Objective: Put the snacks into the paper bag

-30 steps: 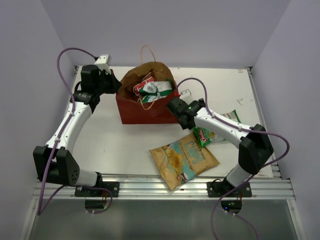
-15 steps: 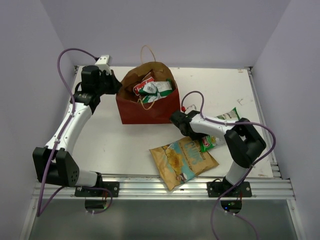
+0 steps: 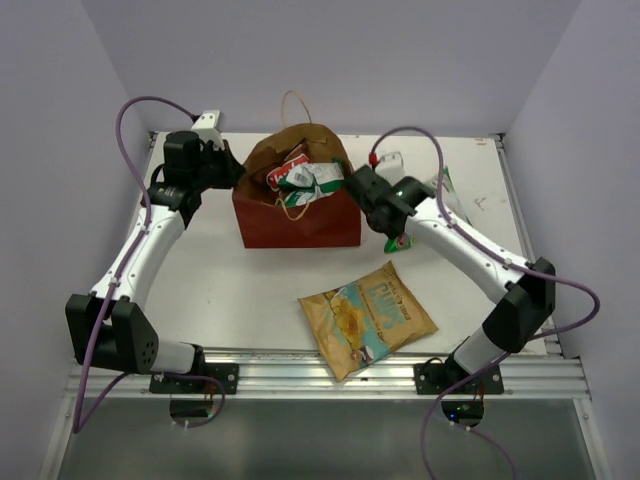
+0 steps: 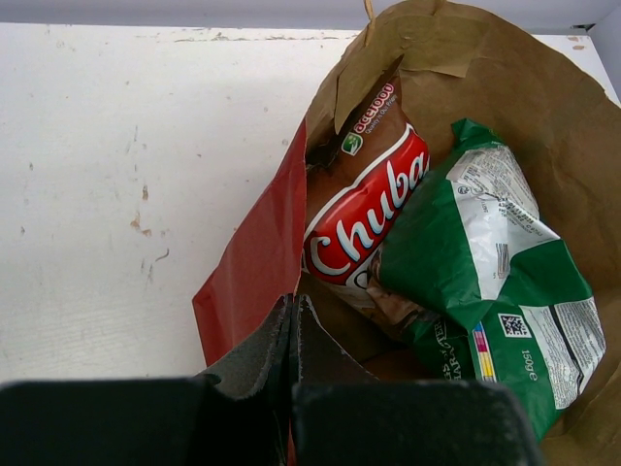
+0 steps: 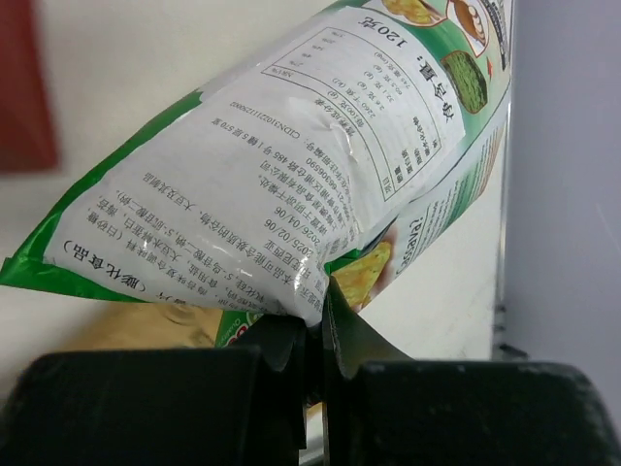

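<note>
Right gripper point(image 5: 315, 325) clamped on pale white-green packet point(image 5: 291, 175), held up just right of paper bag point(image 3: 300, 225), left gripper point(image 4: 294, 325) pinching the bag's left rim, tan-yellow packet point(image 3: 367, 318) lying on the near side

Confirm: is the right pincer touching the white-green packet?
Touching. Right wrist view: the right pincer is shut on the lower edge of the white-green packet, the film pinched between its fingers with no gap.
</note>
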{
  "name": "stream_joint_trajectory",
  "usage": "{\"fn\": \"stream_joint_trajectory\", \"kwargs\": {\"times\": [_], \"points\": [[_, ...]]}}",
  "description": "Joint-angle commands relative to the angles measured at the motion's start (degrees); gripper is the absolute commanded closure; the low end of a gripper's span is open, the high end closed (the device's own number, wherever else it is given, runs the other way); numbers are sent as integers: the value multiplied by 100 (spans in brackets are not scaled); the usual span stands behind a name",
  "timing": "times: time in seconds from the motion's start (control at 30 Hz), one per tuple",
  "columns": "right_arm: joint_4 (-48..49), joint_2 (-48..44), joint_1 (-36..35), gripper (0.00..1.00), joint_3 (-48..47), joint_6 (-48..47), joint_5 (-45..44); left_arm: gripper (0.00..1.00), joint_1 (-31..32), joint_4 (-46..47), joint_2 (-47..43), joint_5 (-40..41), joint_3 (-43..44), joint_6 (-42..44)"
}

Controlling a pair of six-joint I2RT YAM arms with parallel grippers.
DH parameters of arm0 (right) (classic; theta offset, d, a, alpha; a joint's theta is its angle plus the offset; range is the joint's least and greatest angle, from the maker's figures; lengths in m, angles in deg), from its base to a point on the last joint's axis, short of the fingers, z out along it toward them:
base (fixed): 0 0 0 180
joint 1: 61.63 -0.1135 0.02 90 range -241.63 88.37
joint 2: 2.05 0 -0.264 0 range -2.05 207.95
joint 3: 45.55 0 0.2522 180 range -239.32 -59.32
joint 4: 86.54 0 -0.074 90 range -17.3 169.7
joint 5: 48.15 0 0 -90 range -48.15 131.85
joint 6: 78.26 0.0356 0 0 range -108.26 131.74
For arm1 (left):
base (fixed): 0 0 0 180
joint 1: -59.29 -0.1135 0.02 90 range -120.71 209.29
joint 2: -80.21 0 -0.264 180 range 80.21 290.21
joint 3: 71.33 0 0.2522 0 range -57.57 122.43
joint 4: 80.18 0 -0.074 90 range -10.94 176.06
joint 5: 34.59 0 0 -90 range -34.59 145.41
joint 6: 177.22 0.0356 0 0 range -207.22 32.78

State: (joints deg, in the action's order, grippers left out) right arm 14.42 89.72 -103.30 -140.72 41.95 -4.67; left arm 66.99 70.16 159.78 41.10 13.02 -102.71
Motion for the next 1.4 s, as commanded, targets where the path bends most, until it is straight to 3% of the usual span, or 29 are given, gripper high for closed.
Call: {"fn": "stream_joint_trajectory", "kwargs": {"times": [0.0, 0.1, 0.17, 0.27, 0.3, 0.43, 0.5, 0.63, 0.73, 0.87, 1.03, 1.2, 1.37], "points": [[-126, -555, -16, 100, -2239, -733, -340, 100, 65, 78, -161, -64, 43, -33], [119, -151, -17, 100, -3971, -1567, -7, 100, 65, 52, -205, -37, 34, -25], [838, -10, -17, 100, -4583, -1974, 936, 100, 73, 52, -214, -28, 17, -25], [2139, 60, -17, 100, -4700, -2301, 2354, 100, 73, 78, -223, -28, 8, -33], [2551, 252, -8, 100, -4735, -2101, 3237, 100, 73, 78, -231, -28, 16, -33], [3467, 921, -16, 100, -5017, -1169, 5175, 100, 73, 87, -231, -20, 34, -33], [4133, 1062, -25, 100, -4860, -478, 5661, 100, 73, 87, -231, -20, 34, -25], [4568, 1230, -52, 100, -4551, 343, 6426, 100, 73, 96, -240, -20, 34, -25], [4296, 1012, -139, 100, -4271, 590, 6358, 100, 82, 96, -258, -11, 34, -16], [4453, 404, -210, 100, -3104, 1090, 6305, 100, 73, 122, -258, -37, 25, -25], [3884, 140, -298, 100, -2732, 1284, 6024, 100, 73, 140, -240, -72, 16, -51], [2680, 604, -272, 100, -2731, 1136, 5121, 100, 82, 131, -293, -99, -1, -60], [2555, 1158, -105, 100, -2906, 1118, 4670, 100, 91, 52, -424, -64, 16, -42]]}}
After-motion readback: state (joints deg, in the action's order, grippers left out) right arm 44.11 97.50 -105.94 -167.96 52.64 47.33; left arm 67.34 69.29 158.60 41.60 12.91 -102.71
